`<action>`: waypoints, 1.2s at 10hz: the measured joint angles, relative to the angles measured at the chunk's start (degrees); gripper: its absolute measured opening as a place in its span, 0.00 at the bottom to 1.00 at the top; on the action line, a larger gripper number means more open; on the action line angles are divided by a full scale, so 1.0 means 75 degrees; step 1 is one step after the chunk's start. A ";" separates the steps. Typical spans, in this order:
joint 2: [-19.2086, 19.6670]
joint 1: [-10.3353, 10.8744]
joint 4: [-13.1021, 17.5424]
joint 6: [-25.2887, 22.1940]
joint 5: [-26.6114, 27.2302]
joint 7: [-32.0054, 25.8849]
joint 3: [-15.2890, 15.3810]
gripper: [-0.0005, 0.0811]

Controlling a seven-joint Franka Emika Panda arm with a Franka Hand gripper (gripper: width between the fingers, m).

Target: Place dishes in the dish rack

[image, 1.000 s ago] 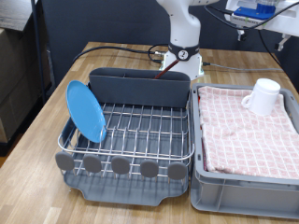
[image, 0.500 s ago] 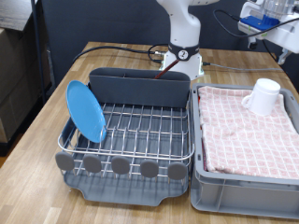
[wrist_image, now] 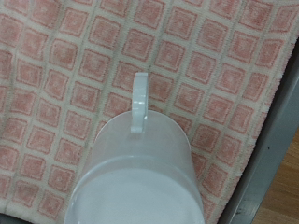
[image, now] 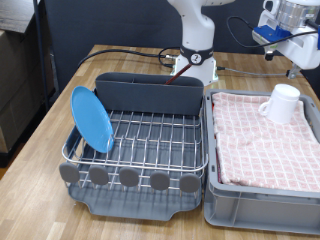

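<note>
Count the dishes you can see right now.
2. A blue plate stands on edge in the rack at the exterior view's left; a white mug lies on the checked cloth. Others may be hidden.

The blue plate stands on edge at the rack's nine o'clock side; the white mug lies at three o'clock.

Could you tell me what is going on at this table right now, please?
A Franka arm is loading a dish rack. The light-blue plate already stands on edge in the rack at the exterior view's left. The white mug lies on the pink checked cloth in the grey crate. The gripper is up above the mug, holding nothing that shows; the wrist view looks straight down on the mug.
</note>
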 joint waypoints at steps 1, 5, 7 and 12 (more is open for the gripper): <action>0.0026 -0.0016 -0.0006 -0.0029 -0.0179 0.0291 0.0024 0.99; 0.0027 -0.0022 -0.0035 0.0081 -0.0310 0.0631 0.0035 0.99; 0.0021 -0.0061 -0.0310 0.0606 0.0070 0.0774 -0.0215 0.99; 0.0030 -0.0178 -0.0917 0.1297 0.0177 0.1042 -0.0592 0.99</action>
